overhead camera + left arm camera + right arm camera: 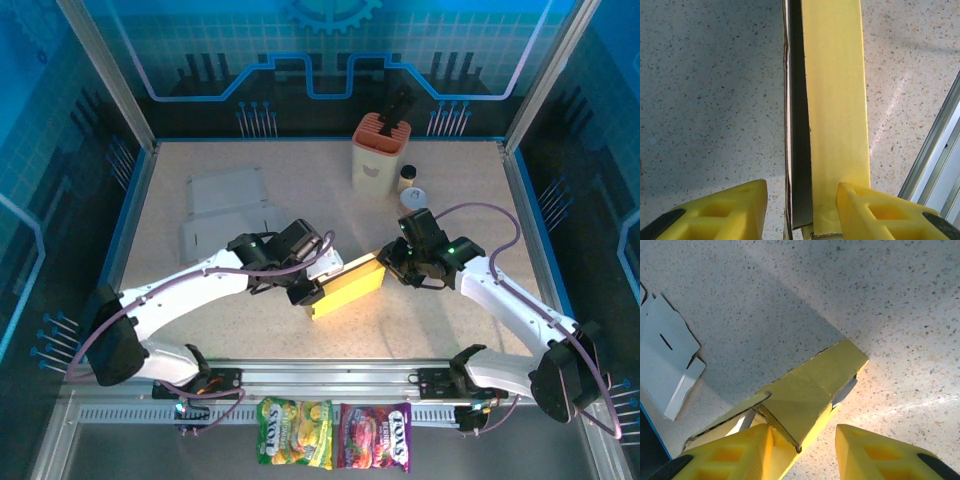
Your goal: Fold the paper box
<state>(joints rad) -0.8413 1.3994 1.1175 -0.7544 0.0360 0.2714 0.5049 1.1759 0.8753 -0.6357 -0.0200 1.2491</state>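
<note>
Locate the yellow paper box [350, 288] at mid-bench, toward the near edge. The left gripper [801, 190] straddles its left end, fingers apart. The right gripper [804, 434] stands open at the other end (one finger touching). Flat white sheets [225, 192] lie toward the far-left corner, and an orange holder [380, 150] stands at the far edge.

Place: a robot lab test cell.
Enclosure: an aluminium frame [112, 75] holds blue panels [330, 50] printed with gear and circuit graphics.
Bench: a speckled table [300, 160] sits inside the frame, with a metal rail [330, 378] along its near edge.
Machines: two white arms [180, 285] are bolted at the rail.
Props: candy bags [335, 435], a holder [381, 150] and flat cardboard [225, 210] are laid out like test items.
</note>
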